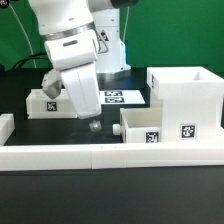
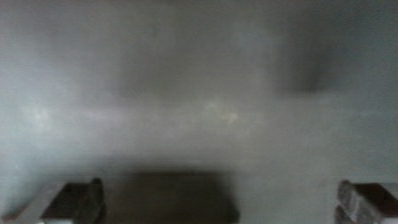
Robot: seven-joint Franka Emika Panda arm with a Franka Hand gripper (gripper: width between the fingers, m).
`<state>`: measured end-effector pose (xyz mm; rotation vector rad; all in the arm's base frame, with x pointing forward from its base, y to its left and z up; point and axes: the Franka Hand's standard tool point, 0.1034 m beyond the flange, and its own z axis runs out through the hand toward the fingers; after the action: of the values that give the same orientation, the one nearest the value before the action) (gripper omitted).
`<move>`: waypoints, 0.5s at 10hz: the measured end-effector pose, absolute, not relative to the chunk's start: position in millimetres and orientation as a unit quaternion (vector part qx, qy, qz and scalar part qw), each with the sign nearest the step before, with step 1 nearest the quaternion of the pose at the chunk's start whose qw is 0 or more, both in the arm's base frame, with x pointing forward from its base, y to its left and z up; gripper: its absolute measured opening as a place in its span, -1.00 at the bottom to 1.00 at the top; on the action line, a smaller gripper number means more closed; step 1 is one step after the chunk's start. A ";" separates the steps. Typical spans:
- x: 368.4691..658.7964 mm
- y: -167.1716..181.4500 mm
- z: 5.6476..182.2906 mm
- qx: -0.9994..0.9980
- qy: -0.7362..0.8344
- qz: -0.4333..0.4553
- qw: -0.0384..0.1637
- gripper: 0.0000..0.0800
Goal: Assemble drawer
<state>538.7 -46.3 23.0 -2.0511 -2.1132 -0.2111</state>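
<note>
The drawer's tall white housing (image 1: 185,92) stands at the exterior view's right, with a tag low on its front. One small open-top box (image 1: 138,124) sits against the housing's left side, tag facing front. The other small box (image 1: 46,100) lies at the left, partly behind the arm. My gripper (image 1: 92,124) points down over the dark table between the two boxes, left of the nearer box and touching nothing. In the wrist view my gripper (image 2: 222,205) is open and empty, its fingertips (image 2: 71,205) far apart over a blurred grey surface.
The marker board (image 1: 122,97) lies flat behind the gripper. A long low white border block (image 1: 100,156) runs along the front, and a short one (image 1: 5,125) sits at the left edge. The robot base stands at the back.
</note>
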 end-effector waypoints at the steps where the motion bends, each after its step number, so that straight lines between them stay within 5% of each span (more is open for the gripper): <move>1: 538.0 -38.0 21.0 -0.695 -0.709 -0.070 0.098 0.62; 5: 539.3 -10.0 21.9 -0.714 -0.689 -0.064 0.105 0.62</move>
<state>539.3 -10.0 21.9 -2.1053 -2.0304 -0.1896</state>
